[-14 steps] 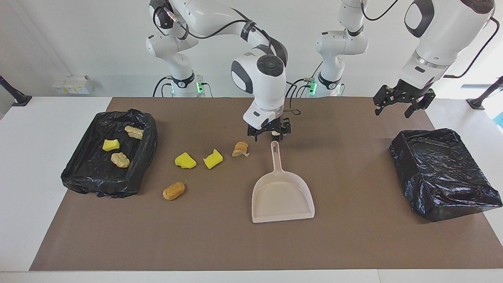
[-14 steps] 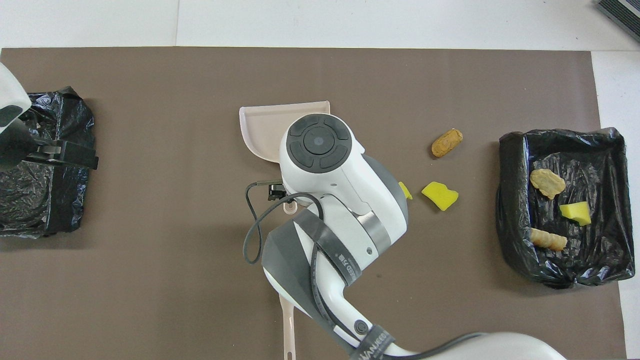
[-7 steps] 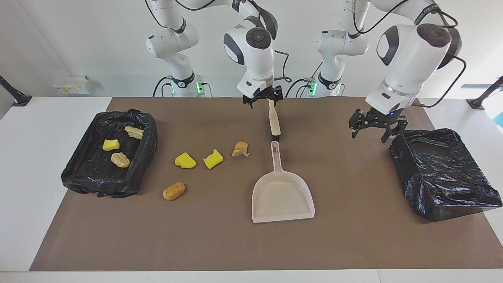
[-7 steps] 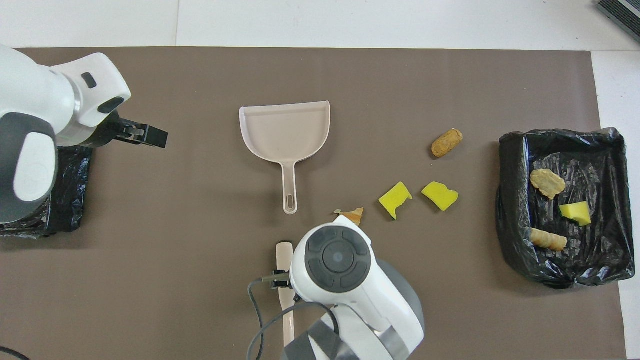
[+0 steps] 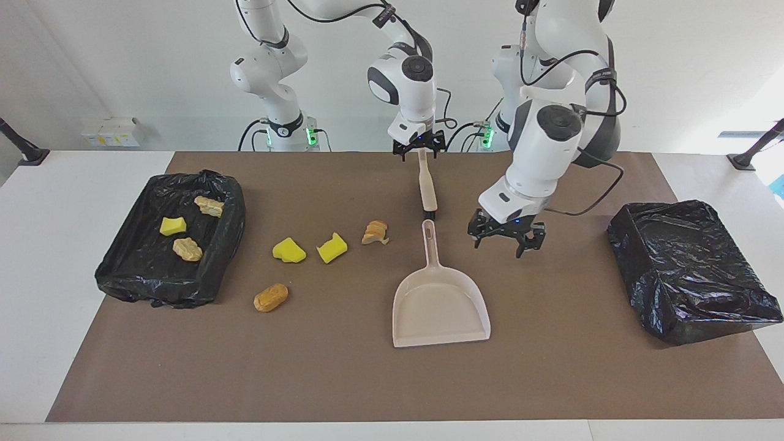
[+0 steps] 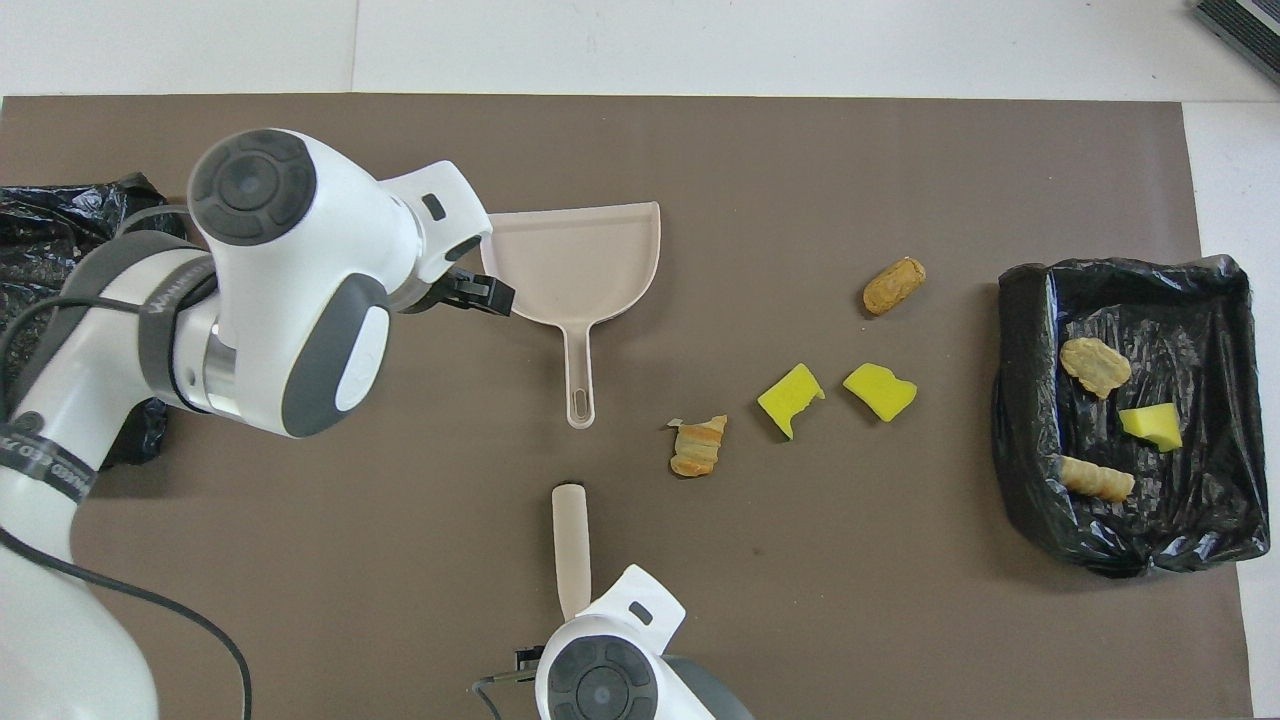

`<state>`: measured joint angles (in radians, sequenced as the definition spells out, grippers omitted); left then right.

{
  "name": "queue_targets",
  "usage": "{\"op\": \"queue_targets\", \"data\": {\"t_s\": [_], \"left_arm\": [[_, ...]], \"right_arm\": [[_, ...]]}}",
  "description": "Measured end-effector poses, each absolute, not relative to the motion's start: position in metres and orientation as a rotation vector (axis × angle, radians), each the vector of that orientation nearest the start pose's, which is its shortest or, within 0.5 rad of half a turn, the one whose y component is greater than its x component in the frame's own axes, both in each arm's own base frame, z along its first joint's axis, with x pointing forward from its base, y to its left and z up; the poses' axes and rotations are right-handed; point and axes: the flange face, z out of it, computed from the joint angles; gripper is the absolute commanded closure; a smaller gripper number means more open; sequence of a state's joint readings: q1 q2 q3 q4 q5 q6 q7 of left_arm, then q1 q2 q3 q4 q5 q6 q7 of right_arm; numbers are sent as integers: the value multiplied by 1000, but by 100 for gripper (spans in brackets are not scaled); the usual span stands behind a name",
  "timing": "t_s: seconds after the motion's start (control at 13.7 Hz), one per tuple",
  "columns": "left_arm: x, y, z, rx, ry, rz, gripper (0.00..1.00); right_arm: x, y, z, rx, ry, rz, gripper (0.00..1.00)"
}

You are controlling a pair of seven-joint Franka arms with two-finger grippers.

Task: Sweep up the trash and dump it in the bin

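bin (image 5: 122, 269): three trash lumps (image 5: 173, 226) | other bin (image 5: 692, 269): contents unseen | left jaws apart | right jaws apart

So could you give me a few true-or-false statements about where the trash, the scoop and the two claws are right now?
1. Four trash pieces lie loose on the brown mat. True.
2. The dustpan holds a yellow sponge. False: it is empty.
3. The right claw is over the brush. True.
4. The left claw grips the dustpan's handle. False: it hangs open beside the handle, touching nothing.
5. The bin at the right arm's end holds three pieces. True.
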<state>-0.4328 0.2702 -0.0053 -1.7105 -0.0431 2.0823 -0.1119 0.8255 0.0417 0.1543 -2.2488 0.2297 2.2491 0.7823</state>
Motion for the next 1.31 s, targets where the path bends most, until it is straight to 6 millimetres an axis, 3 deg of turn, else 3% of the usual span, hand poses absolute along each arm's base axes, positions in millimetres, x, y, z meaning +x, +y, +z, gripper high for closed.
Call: {"op": "queue_targets", "data": {"t_s": [0.07,0.22,0.44,0.65,0.8,0.87,1.02,1.09,1.24,1.31], "left_arm": [[572,-298,429,-3173,473,-132,0],[548,-329,408,-3182,428,-113,0],[519,-359,383,-3194,377,-109,0],[507,-364,365,-3204,278,-96,0],[505,-365,363,-3212,182,-90,25],[505,-366,363,-3215,162,-94,33],[504,-368,363,-3219,149,-100,44],[504,-368,363,-3219,147,-101,50],[504,-367,362,-3218,145,-100,92],[504,-367,362,-3219,145,-101,100]], "right_arm": [[279,440,340,-3052,-85,262,41],[275,442,337,-3056,-93,268,99],[277,441,336,-3057,-86,268,100],[286,435,333,-3062,-51,272,100],[297,426,336,-3077,-17,293,100],[305,417,344,-3089,7,311,100],[322,389,377,-3112,53,351,100],[330,367,401,-3123,55,376,100],[344,307,454,-3136,10,393,100],[351,276,473,-3139,-40,389,100]]}}
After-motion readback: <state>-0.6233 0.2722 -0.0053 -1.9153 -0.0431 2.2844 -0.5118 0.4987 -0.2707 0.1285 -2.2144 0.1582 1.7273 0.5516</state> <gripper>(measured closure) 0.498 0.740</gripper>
